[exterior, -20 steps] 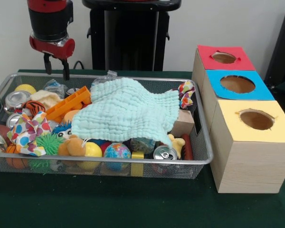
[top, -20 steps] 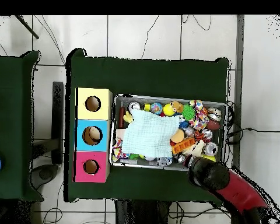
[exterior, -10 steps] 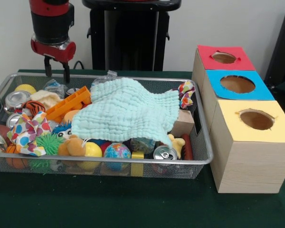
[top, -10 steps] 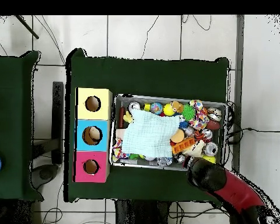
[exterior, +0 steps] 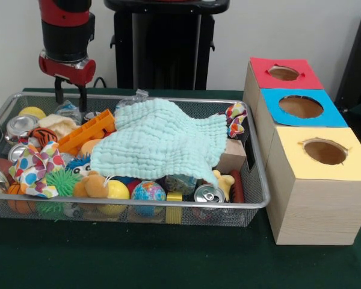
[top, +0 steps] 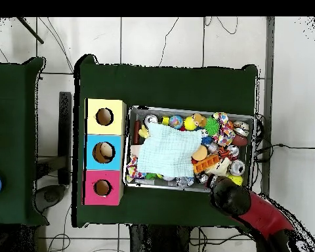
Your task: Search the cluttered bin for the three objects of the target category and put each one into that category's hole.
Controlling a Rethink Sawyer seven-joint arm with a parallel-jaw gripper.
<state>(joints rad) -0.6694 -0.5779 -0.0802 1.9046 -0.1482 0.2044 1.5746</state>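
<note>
I hold the gripper [exterior: 71, 96], fingers spread and empty, above the wire bin's [exterior: 168, 205] far left corner. A mint cloth [exterior: 162, 141] drapes mid-bin, hiding toys; which count as targets I cannot tell. Three holed boxes [exterior: 316, 150] flank the right edge.

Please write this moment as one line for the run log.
claw: open, empty, above back rim of wire bin | pale green cloth: covers bin middle | blue box: something inside
</note>
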